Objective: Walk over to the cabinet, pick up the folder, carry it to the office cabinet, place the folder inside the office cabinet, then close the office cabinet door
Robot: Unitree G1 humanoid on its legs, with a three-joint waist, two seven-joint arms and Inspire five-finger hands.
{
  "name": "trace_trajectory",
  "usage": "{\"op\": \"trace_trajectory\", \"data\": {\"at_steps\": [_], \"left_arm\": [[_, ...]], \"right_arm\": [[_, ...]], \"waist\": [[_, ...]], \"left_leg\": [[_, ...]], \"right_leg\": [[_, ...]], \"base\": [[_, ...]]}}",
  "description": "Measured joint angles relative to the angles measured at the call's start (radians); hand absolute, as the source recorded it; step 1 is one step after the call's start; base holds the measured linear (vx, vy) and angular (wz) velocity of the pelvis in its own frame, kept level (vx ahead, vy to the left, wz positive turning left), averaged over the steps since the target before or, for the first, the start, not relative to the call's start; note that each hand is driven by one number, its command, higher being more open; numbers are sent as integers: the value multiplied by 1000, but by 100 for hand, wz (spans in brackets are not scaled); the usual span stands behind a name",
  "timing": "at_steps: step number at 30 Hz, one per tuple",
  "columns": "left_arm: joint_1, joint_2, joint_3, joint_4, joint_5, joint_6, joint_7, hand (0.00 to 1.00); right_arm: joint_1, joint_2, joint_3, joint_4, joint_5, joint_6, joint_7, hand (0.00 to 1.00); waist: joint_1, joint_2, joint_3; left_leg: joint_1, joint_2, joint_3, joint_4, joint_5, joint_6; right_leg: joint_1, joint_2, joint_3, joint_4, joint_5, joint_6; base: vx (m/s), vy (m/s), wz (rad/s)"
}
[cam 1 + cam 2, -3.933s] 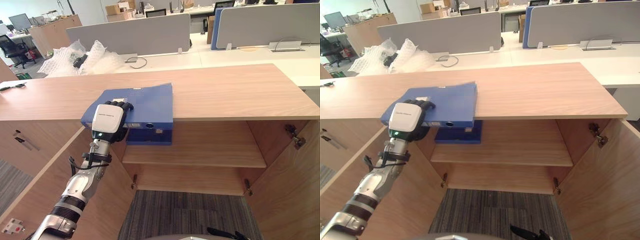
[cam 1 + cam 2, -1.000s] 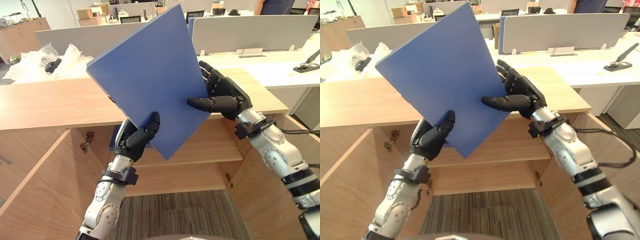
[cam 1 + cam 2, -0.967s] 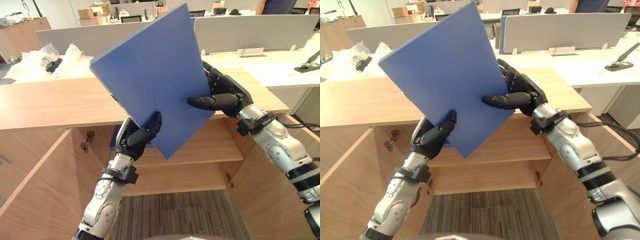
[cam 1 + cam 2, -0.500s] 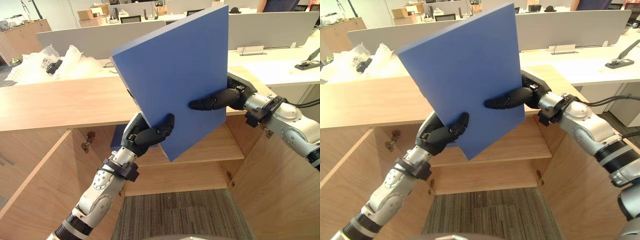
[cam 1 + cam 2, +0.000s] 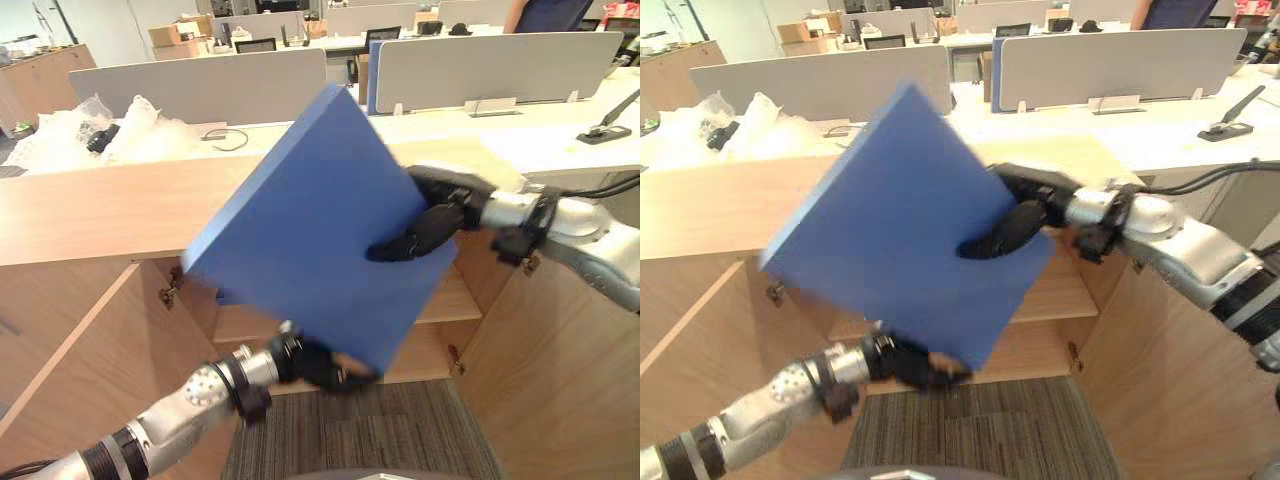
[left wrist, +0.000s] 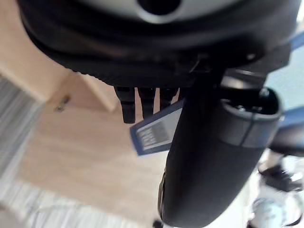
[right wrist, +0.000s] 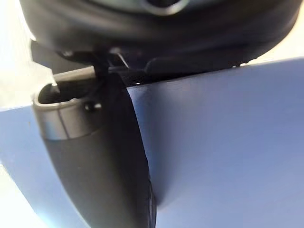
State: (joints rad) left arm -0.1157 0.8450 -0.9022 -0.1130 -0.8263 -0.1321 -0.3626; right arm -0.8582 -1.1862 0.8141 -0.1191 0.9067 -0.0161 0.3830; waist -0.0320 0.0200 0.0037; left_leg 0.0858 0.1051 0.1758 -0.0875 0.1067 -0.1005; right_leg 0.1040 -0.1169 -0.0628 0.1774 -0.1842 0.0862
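Left eye view: I hold the flat, smooth blue folder [image 5: 310, 250] in the air, tipped on one corner like a diamond, in front of the open wood-grain office cabinet [image 5: 100, 215]. My left hand [image 5: 322, 366] is open below its lower edge, with nothing between thumb and fingers, and the left wrist view shows the labelled spine beyond them. My right hand [image 5: 432, 212] grips the right edge, thumb pressed flat on the matte face. Crinkled bubble wrap [image 5: 70, 140] lies on the white worktop [image 5: 440, 125] behind.

The folder [image 5: 310, 220] hung tilted before the open office cabinet [image 5: 80, 215]; right robot hand [image 5: 432, 222] pinched its side; left robot hand [image 5: 322, 368] was open near its bottom.
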Motion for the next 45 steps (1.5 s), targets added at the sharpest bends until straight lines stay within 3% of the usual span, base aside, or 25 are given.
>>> {"op": "trace_trajectory", "data": {"at_steps": [3,7,8,10,13,16,20,23,27,30,33,37,38,39,41,45], "left_arm": [[26,-53,-37,87,59,43,-76,100],[66,-189,2,251,177,46,-82,100],[83,-263,40,364,241,44,-72,100],[98,-339,94,518,340,48,-46,100],[129,-384,173,677,450,58,-15,100],[174,-453,323,846,590,68,31,100],[185,-525,459,995,725,69,80,100],[185,-591,599,1092,828,70,172,100],[185,-625,739,1161,933,72,329,100],[192,-640,823,1191,958,80,406,100],[219,-660,886,1204,982,90,435,100],[232,-697,933,1204,989,90,451,100],[231,-707,936,1204,995,91,450,100],[231,-711,940,1204,994,91,449,100],[235,-732,971,1204,992,97,451,100],[238,-749,1012,1201,949,103,455,100]], "right_arm": [[1,79,-9,-75,-83,-12,-8,0],[53,202,-128,-138,-194,-53,-46,0],[86,230,-196,-168,-242,-87,-66,0],[121,261,-267,-196,-319,-114,-87,0],[188,284,-353,-220,-399,-125,-93,0],[280,289,-433,-242,-570,-137,-113,0],[384,333,-451,-240,-735,-147,-133,0],[511,398,-434,-233,-873,-171,-148,0],[576,411,-248,-38,-959,-205,-153,0],[577,432,-149,205,-1079,-190,-153,0],[576,475,-136,435,-1128,-152,-156,0],[577,601,-243,689,-1052,-76,-164,0],[577,705,-377,829,-909,-37,-189,0],[576,724,-404,854,-877,-31,-198,0],[559,828,-564,1000,-651,3,-279,0],[485,895,-652,1142,-340,39,-376,0]], "waist": [[-3,-6,-12],[-5,-17,-31],[-3,-21,-41],[-3,-29,-41],[-6,-47,-44],[-12,-52,-44],[-12,-50,-43],[-7,-47,-35],[-1,-36,-18],[13,-23,2],[24,1,23],[25,33,42],[25,44,49],[25,46,50],[26,54,55],[31,56,70]], "left_leg": [[-2,1,6,0,2,-2],[-18,2,2,-6,4,-1],[-39,4,-3,-6,7,2],[-47,8,-2,-6,11,2],[-49,12,-2,-5,12,1],[-56,12,0,-1,13,1],[-60,14,0,0,14,2],[-61,18,0,0,14,2],[-60,23,-1,0,16,0],[-60,21,-6,0,19,0],[-60,15,-14,0,22,3],[-62,9,-29,0,24,6],[-62,8,-36,0,25,6],[-62,7,-37,0,25,6],[-62,3,-51,0,25,6],[-61,1,-58,0,25,6]], "right_leg": [[-13,0,11,8,0,0],[-27,0,11,8,-1,1],[-48,3,9,8,2,1],[-54,8,11,2,9,-1],[-55,12,13,-3,11,-3],[-56,14,15,-21,20,-5],[-56,17,16,-32,26,-8],[-56,21,17,-35,29,-11],[-56,27,17,-35,33,-13],[-56,26,14,-32,35,-11],[-53,20,8,-32,36,-8],[-47,15,-7,-32,35,-5],[-44,14,-12,-32,34,-4],[-44,14,-13,-32,34,-4],[-36,11,-23,-35,32,-1],[-29,10,-31,-39,32,-1]], "base": [[-35,5,-10],[-74,6,1],[-52,1,5],[-28,-1,-1],[-2,-3,-1],[0,0,0],[0,0,0],[0,0,0],[-42,2,-1],[-46,8,3],[-31,15,8],[-18,10,11],[-19,5,8],[-15,5,10],[-3,4,12],[-9,4,7]]}}
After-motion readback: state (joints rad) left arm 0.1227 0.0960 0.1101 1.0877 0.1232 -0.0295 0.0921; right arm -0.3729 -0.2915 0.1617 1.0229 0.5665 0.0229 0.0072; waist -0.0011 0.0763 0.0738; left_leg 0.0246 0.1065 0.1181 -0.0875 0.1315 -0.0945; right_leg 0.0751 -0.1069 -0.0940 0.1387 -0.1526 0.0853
